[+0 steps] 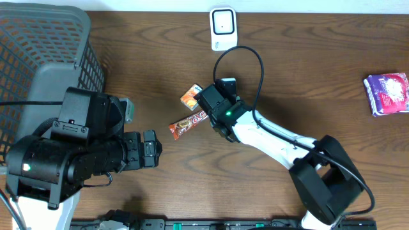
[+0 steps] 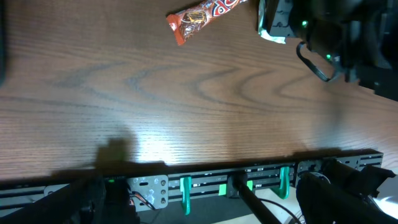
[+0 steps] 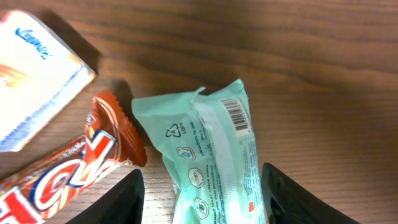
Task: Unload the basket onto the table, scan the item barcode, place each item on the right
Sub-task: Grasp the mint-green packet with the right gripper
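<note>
Overhead: the right arm [image 1: 268, 131] reaches toward 10 o'clock, its wrist above a candy bar [image 1: 186, 123] and a small box [image 1: 190, 96]. The scanner [image 1: 223, 29] sits at 12 o'clock on the worktop [image 1: 307, 57]. The left fingers [image 1: 151, 137] stand wide apart.

Left wrist: the candy bar lies at 12 o'clock.

Right wrist: a mint packet [image 3: 211, 155] lies barcode [image 3: 236, 115] up between the right fingers [image 3: 127, 199], which stand apart. The candy bar is just beside it at 9 o'clock.

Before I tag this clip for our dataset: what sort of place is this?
Probably a mock shop checkout: a small white scanner unit, a grey plastic mesh basket, and an orange-red wrapped candy bar on the brown wooden table.
</note>
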Motion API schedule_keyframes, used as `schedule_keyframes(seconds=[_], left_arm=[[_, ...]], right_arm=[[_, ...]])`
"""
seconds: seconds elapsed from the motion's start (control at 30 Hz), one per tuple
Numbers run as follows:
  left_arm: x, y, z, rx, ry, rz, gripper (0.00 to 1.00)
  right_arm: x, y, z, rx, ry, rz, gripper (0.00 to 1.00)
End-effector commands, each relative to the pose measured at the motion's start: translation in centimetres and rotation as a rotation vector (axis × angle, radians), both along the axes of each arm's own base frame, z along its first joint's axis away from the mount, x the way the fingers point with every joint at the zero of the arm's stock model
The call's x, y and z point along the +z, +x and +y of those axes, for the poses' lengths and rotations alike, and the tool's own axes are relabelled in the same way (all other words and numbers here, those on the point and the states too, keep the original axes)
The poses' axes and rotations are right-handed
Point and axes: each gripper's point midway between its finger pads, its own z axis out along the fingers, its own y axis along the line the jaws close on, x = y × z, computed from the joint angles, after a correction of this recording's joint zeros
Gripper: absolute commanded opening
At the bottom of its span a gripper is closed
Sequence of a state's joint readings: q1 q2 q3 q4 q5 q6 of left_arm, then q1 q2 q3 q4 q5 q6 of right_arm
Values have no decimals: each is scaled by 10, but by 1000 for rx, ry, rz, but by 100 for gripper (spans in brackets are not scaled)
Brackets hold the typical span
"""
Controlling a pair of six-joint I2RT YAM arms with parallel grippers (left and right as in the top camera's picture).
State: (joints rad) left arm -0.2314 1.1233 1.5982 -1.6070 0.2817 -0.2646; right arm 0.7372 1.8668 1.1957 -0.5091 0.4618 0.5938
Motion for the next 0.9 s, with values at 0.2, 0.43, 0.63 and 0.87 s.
schedule_keyframes(seconds=[0.2,0.43,0.63,0.87], left_arm=[[0,-3,3,4,9,9,98],[0,-3,3,4,9,9,98],[0,-3,3,4,9,9,98],[0,-3,3,4,9,9,98]], right_arm=[[-44,-13,-2,23,-63,109,57],[-49,-18,-8,20,-93,136,41],[-50,-15,-20,-36,-86,147,18],[-57,-16,-21,-52,41,252,1]])
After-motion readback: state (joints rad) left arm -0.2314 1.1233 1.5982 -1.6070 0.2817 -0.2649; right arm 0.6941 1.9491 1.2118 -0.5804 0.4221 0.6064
